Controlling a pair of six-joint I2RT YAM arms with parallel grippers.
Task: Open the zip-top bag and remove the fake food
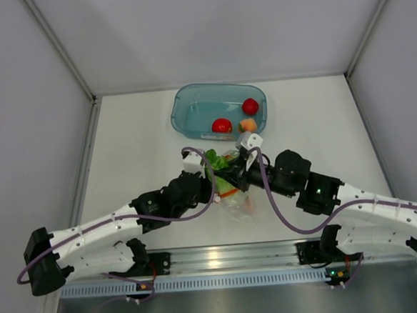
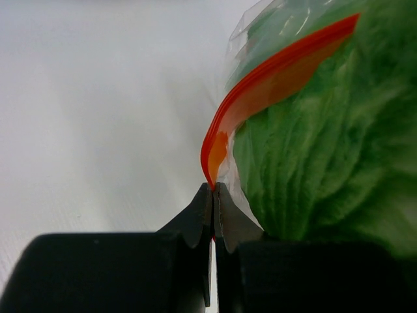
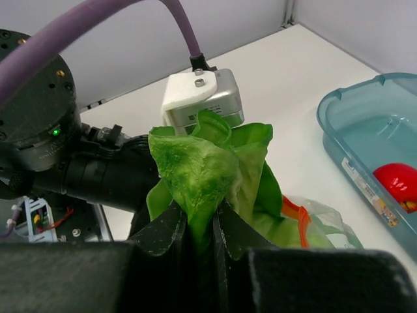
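The clear zip-top bag lies mid-table between the two arms, its orange-red zip strip curving up from my left gripper, which is shut on the strip's end. A large green lettuce head of the fake food sticks out of the bag's mouth. My right gripper is shut on one lettuce leaf, with the bag behind it. From above, the lettuce shows between both wrists. Two red round pieces and a peach-coloured piece lie in the bin.
The teal translucent bin stands just beyond the bag, near the back of the table; its rim is at the right in the right wrist view. The left arm's wrist camera sits close behind the lettuce. Grey walls enclose the table.
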